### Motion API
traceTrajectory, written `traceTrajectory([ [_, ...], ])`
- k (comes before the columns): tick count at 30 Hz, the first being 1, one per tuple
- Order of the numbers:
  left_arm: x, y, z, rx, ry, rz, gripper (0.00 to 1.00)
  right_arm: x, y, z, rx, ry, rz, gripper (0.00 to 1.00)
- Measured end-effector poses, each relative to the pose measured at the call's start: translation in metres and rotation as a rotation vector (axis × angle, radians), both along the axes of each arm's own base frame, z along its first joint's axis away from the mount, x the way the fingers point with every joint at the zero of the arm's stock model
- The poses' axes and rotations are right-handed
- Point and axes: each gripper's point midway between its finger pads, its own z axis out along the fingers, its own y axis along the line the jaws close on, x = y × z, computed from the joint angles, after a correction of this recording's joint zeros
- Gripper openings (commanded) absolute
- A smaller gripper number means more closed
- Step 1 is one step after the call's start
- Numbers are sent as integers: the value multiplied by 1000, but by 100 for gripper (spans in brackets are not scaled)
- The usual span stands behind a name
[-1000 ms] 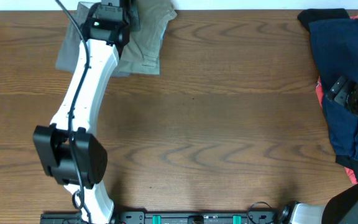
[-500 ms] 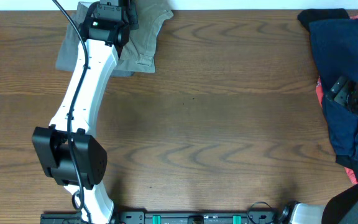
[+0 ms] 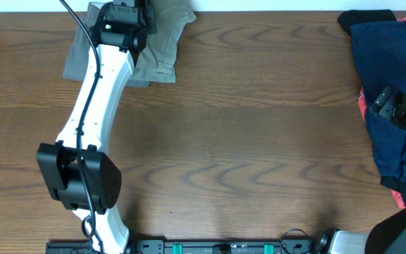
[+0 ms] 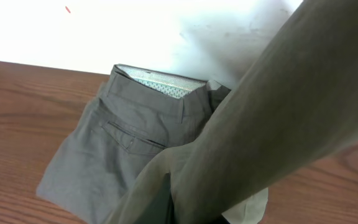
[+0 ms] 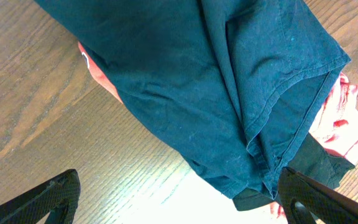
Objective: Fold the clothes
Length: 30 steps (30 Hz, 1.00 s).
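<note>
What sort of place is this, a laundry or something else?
Likely a robot test bench, not a laundry: white robot arms mounted at a wooden table, khaki shorts at its far edge, and a heap of navy and red clothes on the right.

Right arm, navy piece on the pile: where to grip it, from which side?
Likely the stitched hem corner of the navy piece: a doubled edge lying exposed on top at the pile's near end. Come in from the bare table with the open right gripper, staying above the red cloth.
</note>
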Motion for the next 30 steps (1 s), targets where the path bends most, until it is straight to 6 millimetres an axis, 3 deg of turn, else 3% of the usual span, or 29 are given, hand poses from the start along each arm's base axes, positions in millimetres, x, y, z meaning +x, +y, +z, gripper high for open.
traceTrajectory([
  [4,6,19,-16,17,25,45,6,0,0,0,0,0,0,99],
  [8,13,53,-37,32,55,115,6,0,0,0,0,0,0,99],
  [13,23,86,-50,34,45,179,6,0,0,0,0,0,0,99],
  [22,43,90,-58,64,2,159,6,0,0,0,0,0,0,99],
  [30,56,98,-85,176,45,95,6,0,0,0,0,0,0,99],
])
